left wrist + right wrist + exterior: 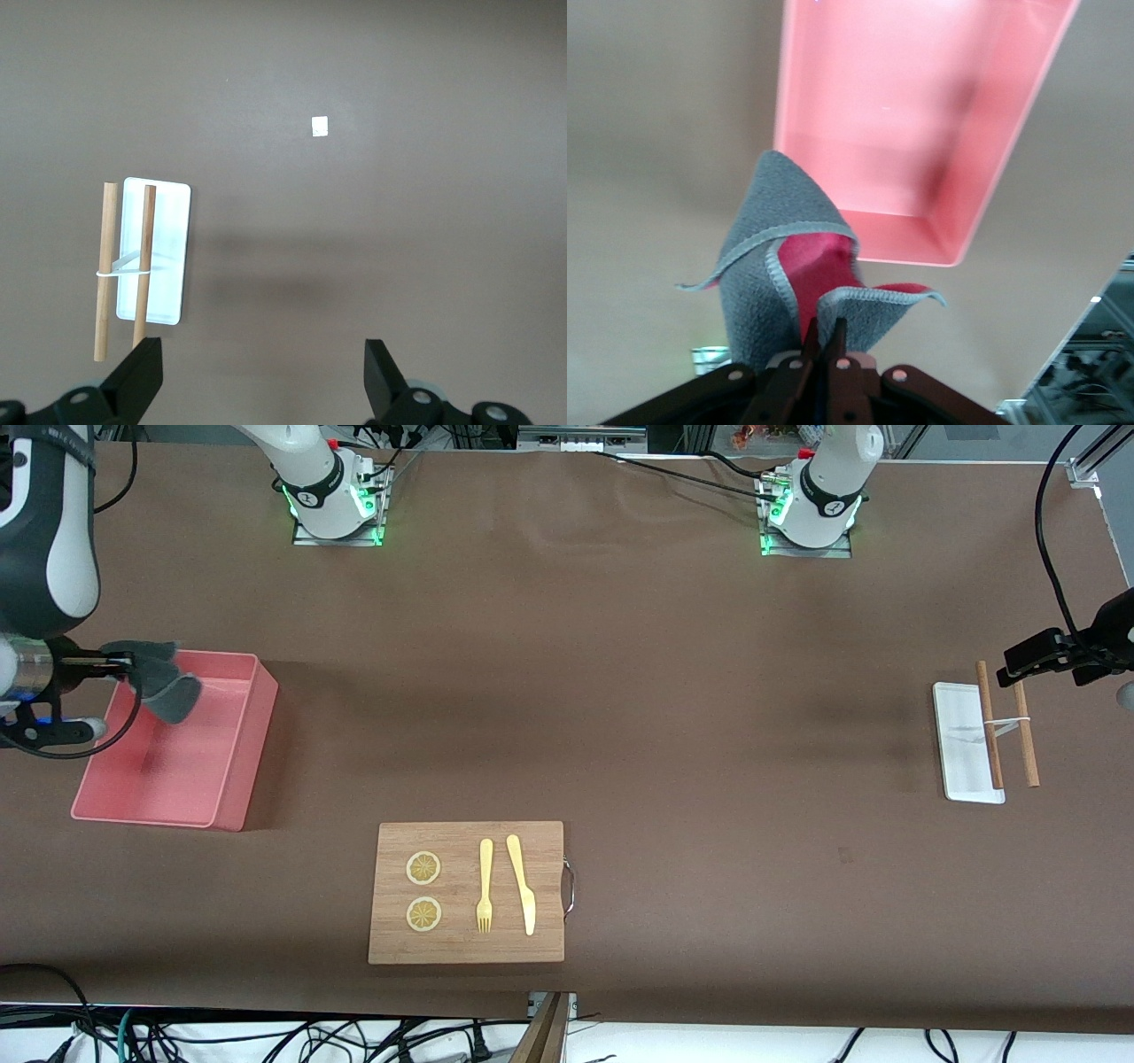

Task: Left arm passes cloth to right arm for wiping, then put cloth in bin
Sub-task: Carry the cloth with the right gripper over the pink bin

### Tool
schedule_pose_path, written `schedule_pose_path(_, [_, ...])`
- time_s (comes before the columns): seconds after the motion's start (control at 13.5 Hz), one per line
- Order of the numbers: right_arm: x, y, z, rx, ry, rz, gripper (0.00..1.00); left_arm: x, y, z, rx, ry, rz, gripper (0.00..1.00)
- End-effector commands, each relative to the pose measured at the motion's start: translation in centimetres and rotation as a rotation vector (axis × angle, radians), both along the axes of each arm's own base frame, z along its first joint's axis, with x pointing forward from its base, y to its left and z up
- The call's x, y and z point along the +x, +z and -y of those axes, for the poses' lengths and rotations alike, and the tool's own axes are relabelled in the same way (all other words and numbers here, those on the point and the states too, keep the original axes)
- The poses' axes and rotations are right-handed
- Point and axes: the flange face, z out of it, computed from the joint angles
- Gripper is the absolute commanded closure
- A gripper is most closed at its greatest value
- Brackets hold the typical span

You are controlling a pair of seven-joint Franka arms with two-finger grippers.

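desk (620,691) is brown and carries everything. the bin (239,753) sits at the right arm's end of it, salmon-pink, nothing visible inside. wooden board (461,930) is nearer the front camera, roughly mid-desk, with two lemon slices (423,868), a fork (485,886) and a knife (521,884) on it. white tray (961,744) is at the left arm's end, with two wooden sticks (990,724) tied by a white band lying across its edge.

right end effector (124,662) hangs over the bin's rim and is clamped on the cloth (164,682); right wrist view shows the fingertips pinched tight on a fold, grey face out, crimson showing inside, the rest drooping above the bin's opening. left end effector (261,376) is over bare desk beside the tray, fingers spread wide with nothing between them. that arm is waiting.

step: my read is handover and wipe are finished, this is the drop into the bin. cloth is not in it yet.

next: shift a bit toward the bin's centre so the hanging part clears the wall, lower, then release. risk: floppy cloth drapes over the rim or snags on a finger pad.
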Motion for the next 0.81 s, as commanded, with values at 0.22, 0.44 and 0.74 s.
schedule_pose_path(0.22, [0.7, -10.4, 3.9, -0.022, 0.064, 0.077, 1.0, 0.4, 0.4, -0.2, -0.005, -0.003, 0.008, 0.0])
schedule_pose_path(0.44, [0.7, -14.1, 4.4, -0.019, 0.072, 0.119, 1.0, 0.4, 0.5, -0.1, -0.005, -0.003, 0.008, 0.0])
schedule_pose_path(0.74, [1.8, -14.7, 4.3, -0.003, 0.05, 0.191, 0.0, 0.3, 0.4, -0.2, -0.004, -0.002, 0.005, 0.0])
